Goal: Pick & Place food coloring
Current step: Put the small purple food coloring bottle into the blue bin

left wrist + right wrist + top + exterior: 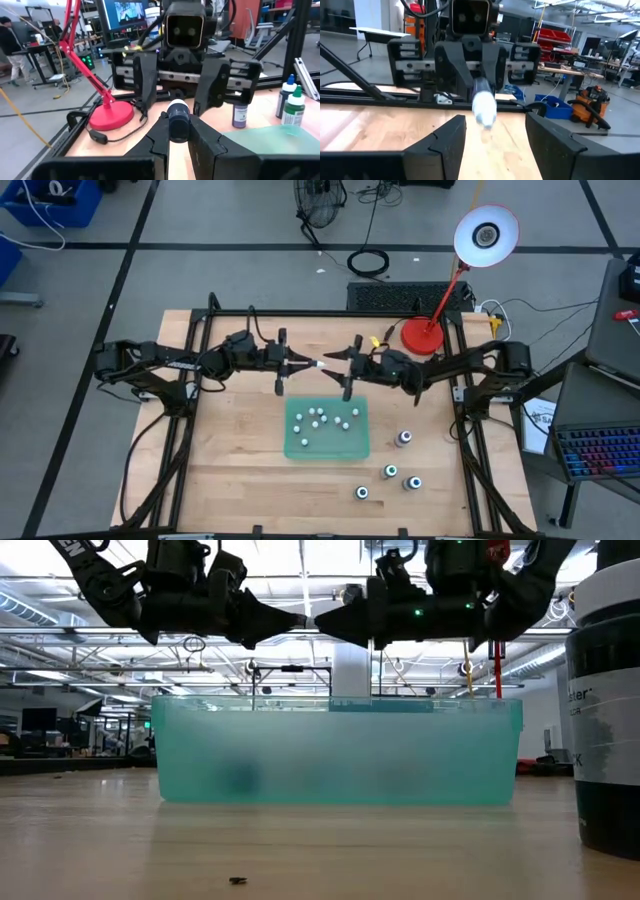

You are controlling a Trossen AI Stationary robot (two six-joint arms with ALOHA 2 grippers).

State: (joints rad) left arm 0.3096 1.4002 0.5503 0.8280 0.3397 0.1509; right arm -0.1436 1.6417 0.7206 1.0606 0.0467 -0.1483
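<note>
My left gripper (305,364) (177,136) is shut on one small food coloring bottle (177,117) (482,106), held in the air beyond the far edge of the green tray (327,428). My right gripper (336,360) (495,136) faces it, open. Its fingers stand on either side of the bottle's free end without touching. Several whitish bottles (318,417) stand in the tray. Several bigger bottles (403,439) (390,471) stand on the table to the tray's right. My left gripper pinches the bottle between its two fingers (155,135), which come level from the table's left. The bottle lies along the fingers. Its whitish end (177,106) sticks out past the fingertips toward my right gripper. It is lifted clear of the table and the tray.
A red desk lamp base (422,334) stands at the table's far right, with its shade (486,235) beyond the edge. In the low view the tray's wall (340,750) fills the middle and a dark bottle (605,720) stands close at the right. Bare wood lies left of the tray.
</note>
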